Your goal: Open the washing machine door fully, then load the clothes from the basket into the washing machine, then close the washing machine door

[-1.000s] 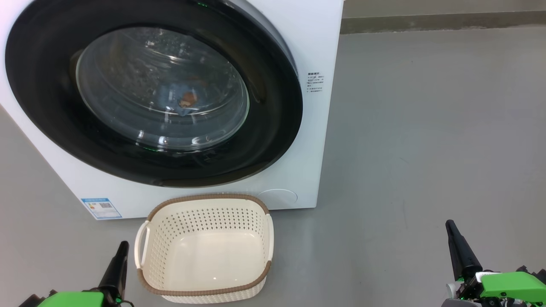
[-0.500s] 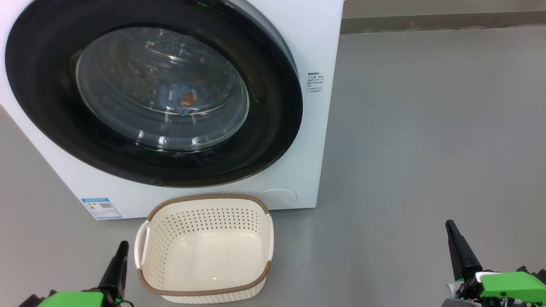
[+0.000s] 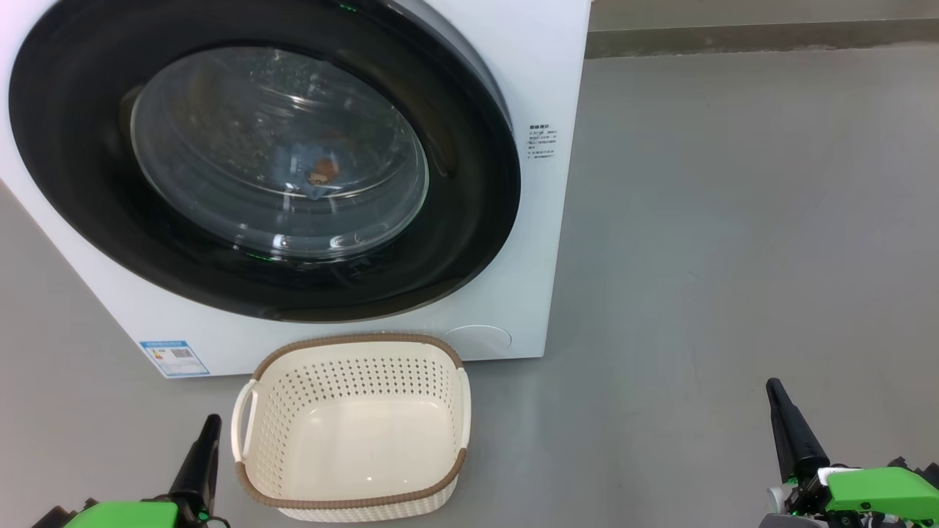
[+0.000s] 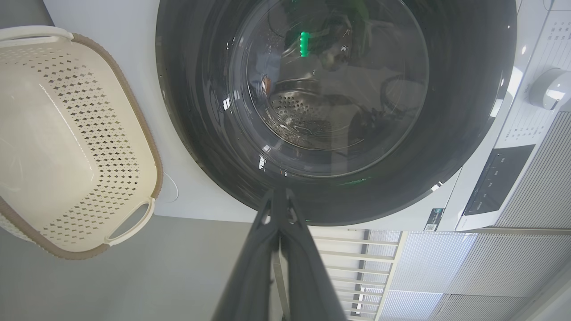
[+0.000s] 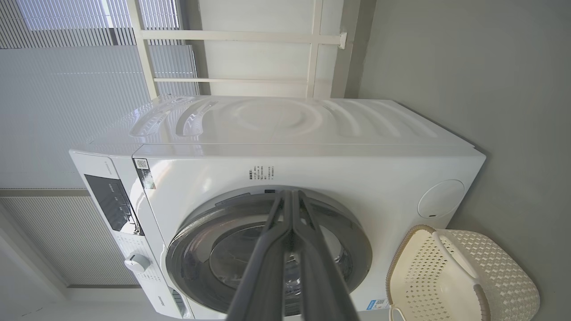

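The white washing machine (image 3: pixel 543 242) stands ahead on the left, and the washing machine door (image 3: pixel 469 191) lies shut against its front. Through the door glass I make out the clothes (image 3: pixel 319 176), light blue with a brown bear, inside the drum. In front of the machine sits the cream basket (image 3: pixel 352 374), with nothing in it. My left gripper (image 3: pixel 211 424) is shut, low and just left of the basket. Far off at the lower right, my right gripper (image 3: pixel 772 386) is shut too. The left wrist view has the left gripper (image 4: pixel 279 196) pointing at the door (image 4: pixel 446 133). In the right wrist view the right gripper (image 5: pixel 290 196) points at the machine (image 5: pixel 357 178).
Grey floor (image 3: pixel 733 220) spreads to the right of the machine up to a wall base (image 3: pixel 763 37). The control panel (image 4: pixel 497 178) and knob (image 4: pixel 551 89) sit on the machine's upper front. A blue label sticker (image 3: pixel 174 357) is at its lower left corner.
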Controlling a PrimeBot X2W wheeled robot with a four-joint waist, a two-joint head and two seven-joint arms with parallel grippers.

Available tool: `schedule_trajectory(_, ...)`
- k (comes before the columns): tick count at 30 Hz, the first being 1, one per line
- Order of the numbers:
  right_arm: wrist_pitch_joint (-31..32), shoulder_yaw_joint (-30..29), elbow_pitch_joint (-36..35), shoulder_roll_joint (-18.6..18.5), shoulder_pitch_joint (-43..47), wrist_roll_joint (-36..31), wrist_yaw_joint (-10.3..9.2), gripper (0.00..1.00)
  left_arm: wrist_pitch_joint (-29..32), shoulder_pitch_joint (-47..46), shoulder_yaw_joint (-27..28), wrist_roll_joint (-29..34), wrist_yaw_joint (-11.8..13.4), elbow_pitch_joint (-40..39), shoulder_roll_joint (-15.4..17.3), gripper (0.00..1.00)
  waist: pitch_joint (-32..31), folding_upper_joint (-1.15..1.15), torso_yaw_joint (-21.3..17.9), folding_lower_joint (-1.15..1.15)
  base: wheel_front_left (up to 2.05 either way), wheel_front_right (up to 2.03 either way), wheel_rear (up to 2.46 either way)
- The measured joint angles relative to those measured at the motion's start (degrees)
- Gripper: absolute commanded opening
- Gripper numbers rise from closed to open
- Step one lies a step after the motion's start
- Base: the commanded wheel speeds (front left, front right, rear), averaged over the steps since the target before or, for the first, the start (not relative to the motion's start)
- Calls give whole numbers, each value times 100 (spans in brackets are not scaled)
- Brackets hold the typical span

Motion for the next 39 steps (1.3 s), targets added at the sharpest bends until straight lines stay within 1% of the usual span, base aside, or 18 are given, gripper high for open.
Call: schedule_trajectory(39, 0, 0, 0, 0, 0, 0, 0, 0, 0, -1, 9, 0, 0, -1, -8, 0, 0, 0, 0, 0, 0, 0, 0)
